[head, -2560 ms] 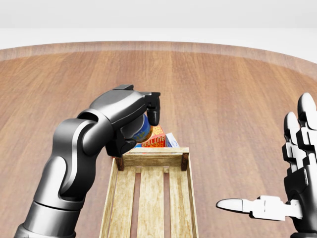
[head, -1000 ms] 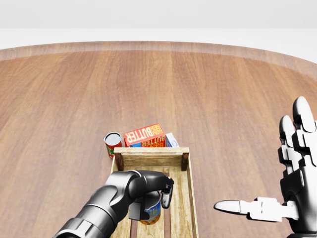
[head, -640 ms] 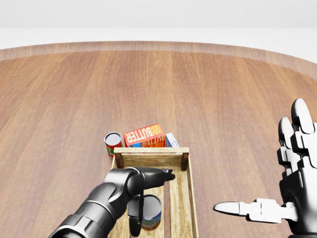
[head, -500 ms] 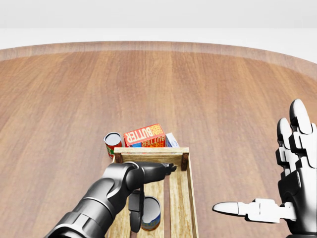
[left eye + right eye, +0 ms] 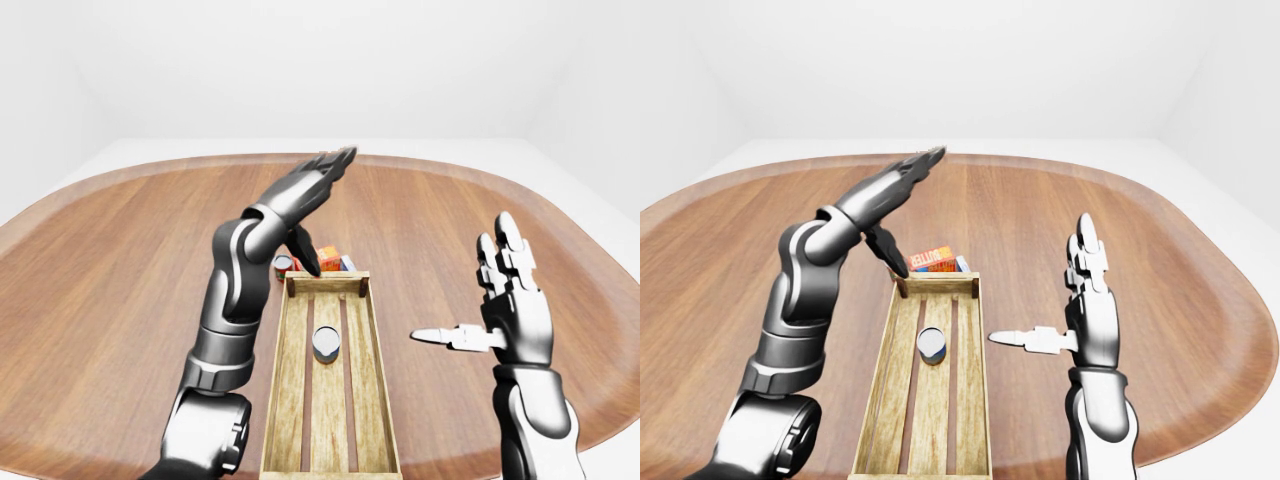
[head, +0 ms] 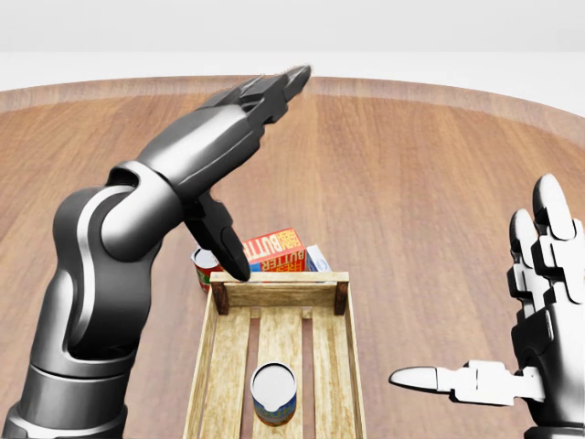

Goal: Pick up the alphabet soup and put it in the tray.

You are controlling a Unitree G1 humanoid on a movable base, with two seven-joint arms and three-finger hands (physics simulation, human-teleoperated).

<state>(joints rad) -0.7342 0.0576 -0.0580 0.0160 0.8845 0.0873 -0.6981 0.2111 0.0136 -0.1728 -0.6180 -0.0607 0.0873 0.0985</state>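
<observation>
We see the alphabet soup (image 6: 273, 393) standing upright inside the tray (image 6: 349, 366), below and clear of our left hand (image 6: 239, 114), which is raised with fingers spread flat, holding nothing. Our right hand (image 6: 539, 302) hangs to the tray's right, fingers wide, thumb pointing toward it, above the tabletop (image 6: 420, 183).

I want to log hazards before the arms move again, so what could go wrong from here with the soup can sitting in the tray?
1. The left robot hand hangs open above the red can and butter box beyond the tray; swinging down, it might knock them over.
2. The alphabet soup stands upright and free on the slats, so a bump to the tray could tip it.
3. The right robot hand, open, has its thumb pointing at the tray wall and could nudge it.
</observation>
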